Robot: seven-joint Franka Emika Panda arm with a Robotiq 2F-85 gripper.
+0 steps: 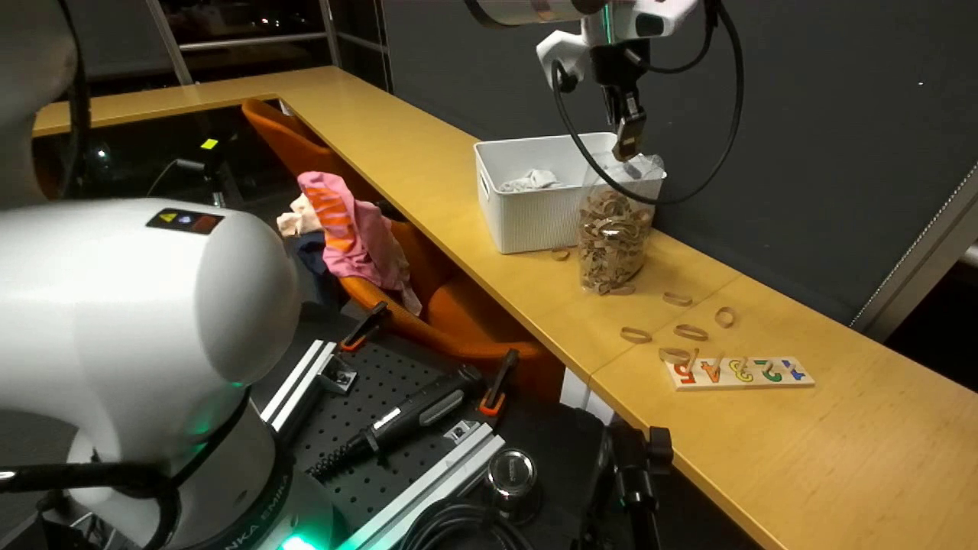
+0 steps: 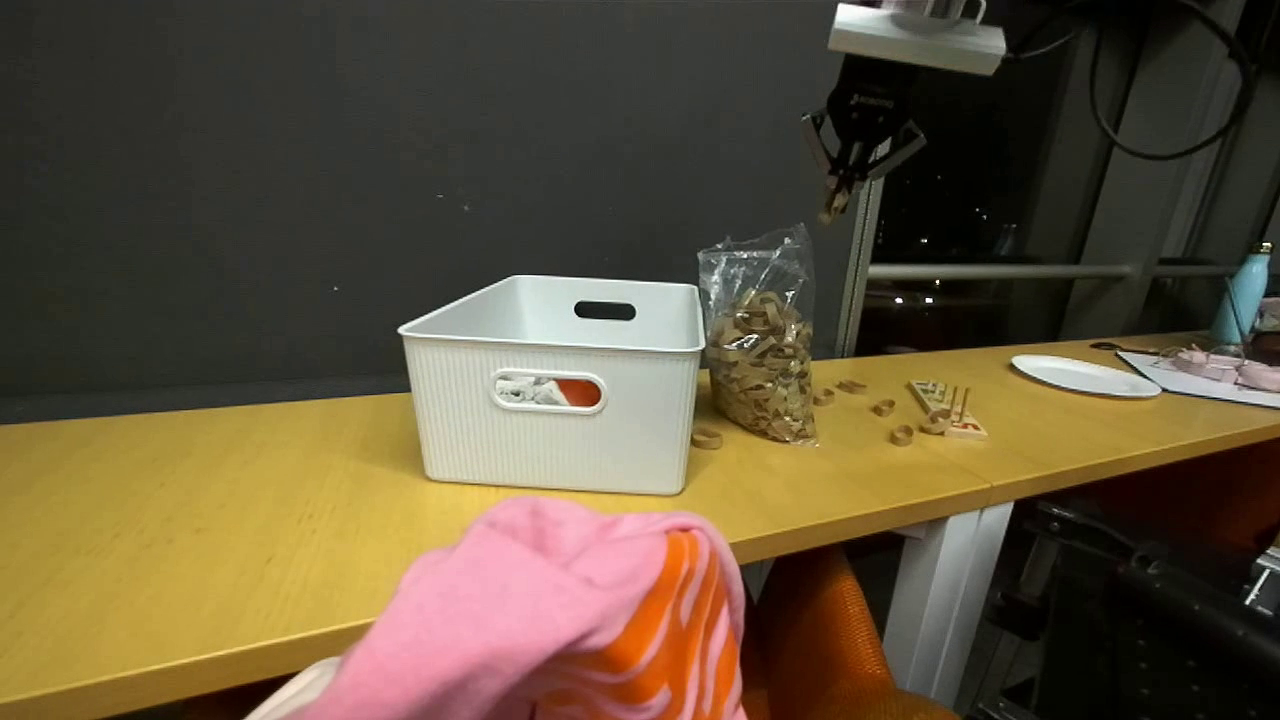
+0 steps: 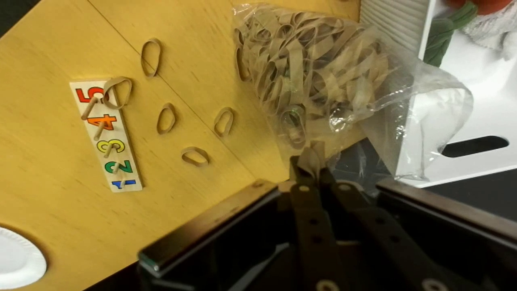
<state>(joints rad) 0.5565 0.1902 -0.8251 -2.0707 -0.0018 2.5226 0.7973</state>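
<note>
My gripper [image 3: 316, 173] is shut on a tan looped band [image 3: 312, 158], which sticks out past the fingertips. In both exterior views the gripper [image 1: 629, 136] [image 2: 845, 188] is in the air, pointing down, above the table. Nearest to it is a clear plastic bag [image 1: 613, 237] [image 2: 762, 365] full of similar bands, standing upright; in the wrist view the bag [image 3: 311, 68] lies just beyond the fingertips. Several loose bands [image 3: 166, 119] lie on the table. A wooden board [image 3: 131, 178] with pegs and coloured numbers 1 to 5 lies beside them. One band [image 3: 128, 92] overlaps its edge by the 5.
A white basket [image 1: 535, 221] [image 2: 550, 440] with cloth inside stands beside the bag. A dark wall panel [image 1: 764, 153] rises behind the table. A white plate [image 2: 1085, 377] and blue bottle [image 2: 1243, 295] stand farther along. A pink cloth [image 1: 367, 237] hangs over an orange chair [image 1: 458, 313].
</note>
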